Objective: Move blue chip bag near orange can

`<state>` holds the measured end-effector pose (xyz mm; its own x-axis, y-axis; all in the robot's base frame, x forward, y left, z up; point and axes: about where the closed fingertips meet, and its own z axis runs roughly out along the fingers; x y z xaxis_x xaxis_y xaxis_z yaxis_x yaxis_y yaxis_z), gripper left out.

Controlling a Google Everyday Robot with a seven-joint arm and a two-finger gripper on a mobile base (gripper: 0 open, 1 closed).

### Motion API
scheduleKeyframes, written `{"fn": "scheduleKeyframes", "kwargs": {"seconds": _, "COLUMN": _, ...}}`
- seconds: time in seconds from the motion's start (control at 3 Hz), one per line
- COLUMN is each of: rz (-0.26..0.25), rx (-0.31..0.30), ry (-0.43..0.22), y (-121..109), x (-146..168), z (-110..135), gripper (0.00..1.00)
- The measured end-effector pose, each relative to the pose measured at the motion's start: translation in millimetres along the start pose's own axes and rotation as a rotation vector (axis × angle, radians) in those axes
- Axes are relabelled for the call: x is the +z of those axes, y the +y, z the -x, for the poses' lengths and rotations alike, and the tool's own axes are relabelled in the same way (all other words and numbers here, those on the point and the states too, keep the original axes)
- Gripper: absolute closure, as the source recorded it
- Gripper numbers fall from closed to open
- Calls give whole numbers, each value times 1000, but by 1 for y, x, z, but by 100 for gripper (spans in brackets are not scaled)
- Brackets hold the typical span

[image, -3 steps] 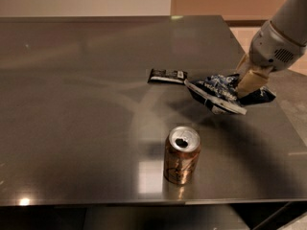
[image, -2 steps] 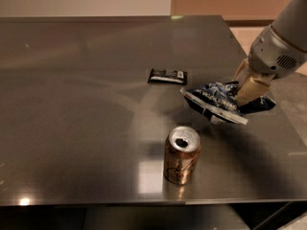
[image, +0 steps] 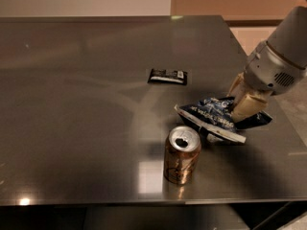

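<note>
The blue chip bag (image: pixel 213 117) is dark blue, crinkled, with white lettering. It lies tilted at the right of the steel table, just right of and behind the orange can (image: pixel 182 155). The can stands upright near the table's front edge, silver top with a dark hole. My gripper (image: pixel 243 107) comes down from the upper right on a grey-white arm. Its pale fingers (image: pixel 245 107) are opening at the right part of the bag and letting it go.
A small flat black packet (image: pixel 167 75) lies on the steel table (image: pixel 72 104) behind the bag. The table's right edge (image: pixel 276 114) runs just beside the gripper, and the front edge lies just below the can.
The gripper has carried the blue chip bag forward, toward the table's front and closer to the orange can. The can and black packet have not moved.
</note>
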<state>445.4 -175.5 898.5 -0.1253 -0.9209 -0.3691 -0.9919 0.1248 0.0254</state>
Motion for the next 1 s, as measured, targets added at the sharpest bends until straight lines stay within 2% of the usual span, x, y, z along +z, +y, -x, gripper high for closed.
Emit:
{"fn": "scheduleKeyframes", "kwargs": {"seconds": 0.67, "rz": -16, "rx": -3, "ry": -5, "y": -3, "x": 1, "z": 3, "gripper": 13}}
{"fn": "scheduleKeyframes", "kwargs": {"seconds": 1.0, "rz": -23, "rx": -5, "ry": -7, "y": -4, "x": 1, "z": 5, "gripper": 0}}
